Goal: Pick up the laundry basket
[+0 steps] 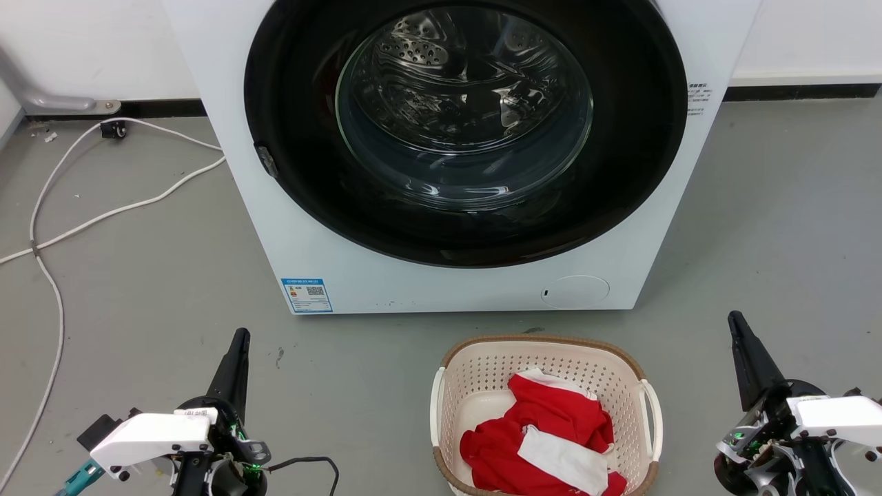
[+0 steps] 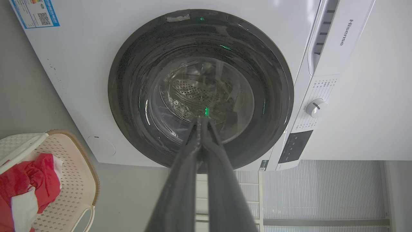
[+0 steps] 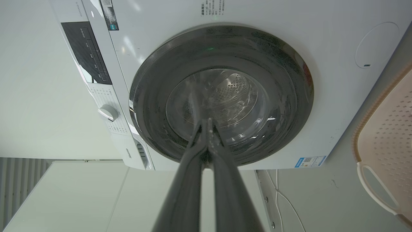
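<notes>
Dark jaws, left: left gripper (image 1: 240,336) clenched tip to tip with nothing between; aimed at the washer (image 1: 441,289), not at the basket.
Dark jaws, right: right gripper (image 1: 735,318) likewise pressed together and empty, same aim.
Task object: laundry basket (image 1: 482,372) stands upright on the grey floor (image 1: 772,227), just in front of the washer. It sits between the two grippers, nearer the right one and apart from both.
Handles: white loops, left handle (image 1: 437,406) and right handle (image 1: 652,413), one on each side wall; neither touched.
Load: red and white cloth (image 1: 544,430) heaped toward the near end of the basket.
Step (judged): approach not begun. Jaws must part before either handle can be taken.
Risk 1: closed tips driven at a handle would shove the basket instead of taking it; light plastic on a smooth floor, likely to skate.
Risk 2: if one arm grips or rises ahead of the other, the basket tilts, the off-centre cloth slides to the low side and may spill.
Risk 3: a fingertip could enter the perforated wall instead of the handle loop and snag on the lift.
Risk 4: the washer front is close behind; a lift with forward swing could knock the brown rim (image 1: 544,339) against it.
Cable: white cable (image 1: 103,213) on the floor, well apart from the left gripper; no concern judged.
</notes>
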